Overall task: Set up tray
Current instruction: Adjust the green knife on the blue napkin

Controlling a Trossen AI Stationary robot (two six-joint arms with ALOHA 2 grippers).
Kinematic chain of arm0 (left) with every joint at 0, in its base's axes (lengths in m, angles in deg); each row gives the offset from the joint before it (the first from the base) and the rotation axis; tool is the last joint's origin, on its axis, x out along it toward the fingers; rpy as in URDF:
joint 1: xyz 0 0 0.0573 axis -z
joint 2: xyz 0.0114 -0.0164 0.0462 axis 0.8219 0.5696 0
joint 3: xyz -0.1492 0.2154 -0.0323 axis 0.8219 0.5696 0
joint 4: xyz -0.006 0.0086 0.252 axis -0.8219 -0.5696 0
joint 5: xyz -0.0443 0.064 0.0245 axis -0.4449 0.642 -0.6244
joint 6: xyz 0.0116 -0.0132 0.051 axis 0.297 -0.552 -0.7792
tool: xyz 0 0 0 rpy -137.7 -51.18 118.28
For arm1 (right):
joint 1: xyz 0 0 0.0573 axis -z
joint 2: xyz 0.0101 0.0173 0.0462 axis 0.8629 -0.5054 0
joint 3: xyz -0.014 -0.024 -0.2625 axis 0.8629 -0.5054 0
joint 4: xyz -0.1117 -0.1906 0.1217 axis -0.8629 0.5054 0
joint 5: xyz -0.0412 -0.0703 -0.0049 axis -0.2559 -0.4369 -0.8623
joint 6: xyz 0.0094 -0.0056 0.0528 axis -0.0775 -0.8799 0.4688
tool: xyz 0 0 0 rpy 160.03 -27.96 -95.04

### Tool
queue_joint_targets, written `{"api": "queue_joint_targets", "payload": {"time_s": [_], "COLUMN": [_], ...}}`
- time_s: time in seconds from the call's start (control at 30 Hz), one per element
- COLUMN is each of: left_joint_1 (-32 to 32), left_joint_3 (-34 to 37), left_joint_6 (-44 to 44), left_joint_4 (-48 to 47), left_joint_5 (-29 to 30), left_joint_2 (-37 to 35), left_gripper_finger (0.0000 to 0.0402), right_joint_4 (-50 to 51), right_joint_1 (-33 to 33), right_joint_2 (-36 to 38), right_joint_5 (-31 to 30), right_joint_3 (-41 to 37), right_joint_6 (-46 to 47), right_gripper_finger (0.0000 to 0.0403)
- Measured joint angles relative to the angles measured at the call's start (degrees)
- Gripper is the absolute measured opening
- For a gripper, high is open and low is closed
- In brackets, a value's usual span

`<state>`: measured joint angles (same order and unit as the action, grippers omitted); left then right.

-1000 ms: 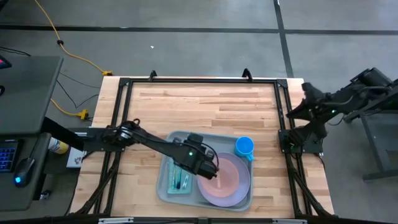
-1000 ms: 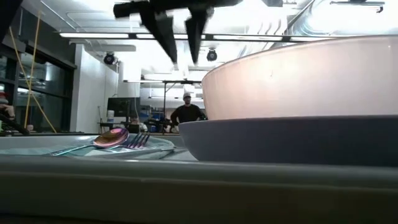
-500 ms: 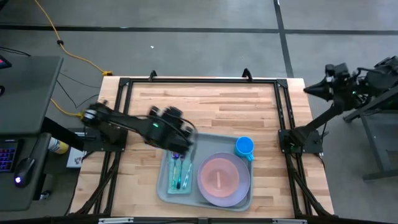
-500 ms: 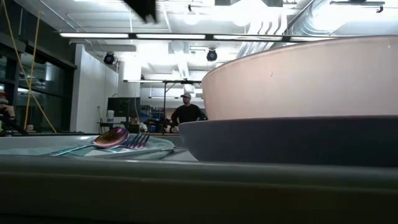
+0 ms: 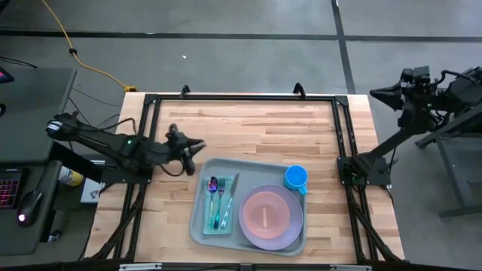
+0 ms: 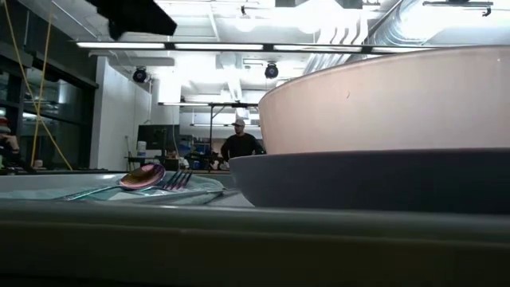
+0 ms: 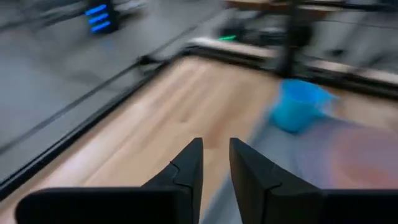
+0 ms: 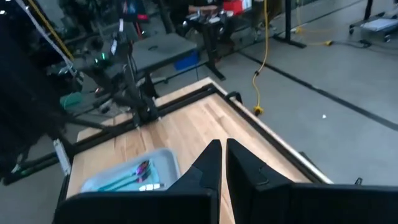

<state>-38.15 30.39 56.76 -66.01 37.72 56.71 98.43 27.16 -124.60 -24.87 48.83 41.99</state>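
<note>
The pale grey-green tray point(image 5: 256, 170) lies on the near middle part of the wooden table. On it are a teal napkin point(image 5: 205, 220) carrying a spoon and fork point(image 5: 218, 202), a pink dish point(image 5: 269, 216) sitting on a purple plate point(image 5: 295, 237), and a blue cup point(image 5: 296, 178). My left gripper point(image 5: 197, 143) hovers over bare wood just left of the tray's far left corner, its fingers point(image 7: 188, 168) a narrow gap apart and holding nothing. My right gripper point(image 5: 374, 93) is shut and waits beyond the table's right edge.
A black metal frame point(image 5: 241, 98) runs around the table. Bare wood point(image 5: 256, 124) fills the far half. In the low view the pink dish point(image 6: 382, 104) and purple plate point(image 6: 366, 179) loom close, with the cutlery point(image 6: 151, 177) to their left and a person point(image 6: 239, 143) far behind.
My left arm has drawn back from above the pink dish toward the table's left edge, coming clear of the tray and leaving the low view upward. My right arm has folded back farther past the table's right edge. The things on the tray have stayed where they were.
</note>
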Motion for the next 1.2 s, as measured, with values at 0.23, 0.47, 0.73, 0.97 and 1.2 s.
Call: {"api": "queue_joint_targets", "payload": {"time_s": [0.23, 0.47, 0.73, 0.97, 1.2], "left_joint_1": [-10.97, -14.61, -14.65, -14.63, -14.63], "left_joint_3": [15.18, 16.69, 16.69, 16.69, 16.69], "left_joint_6": [-13.97, -19.82, -22.59, -22.71, -22.26], "left_joint_4": [22.57, 23.25, 23.35, 23.15, 23.15], "left_joint_5": [-24.50, -32.77, -32.40, -32.38, -32.18], "left_joint_2": [-5.19, -5.07, -5.49, -6.13, -6.13], "left_gripper_finger": [0.0090, 0.0088, 0.0087, 0.0090, 0.0090], "right_joint_4": [-9.52, -23.71, -49.31, -61.37, -60.86], "right_joint_1": [-0.01, 0.01, 0.03, 5.57, 20.95], "right_joint_2": [1.33, 4.74, 5.66, -1.49, -20.82], "right_joint_5": [-4.93, -8.45, -10.31, -2.55, 26.00], "right_joint_3": [-6.15, -22.35, -43.28, -49.28, -45.83], "right_joint_6": [-3.24, -3.52, -4.82, -3.98, 2.52], "right_gripper_finger": [0.0000, 0.0000, 0.0000, 0.0000, 0.0000]}}
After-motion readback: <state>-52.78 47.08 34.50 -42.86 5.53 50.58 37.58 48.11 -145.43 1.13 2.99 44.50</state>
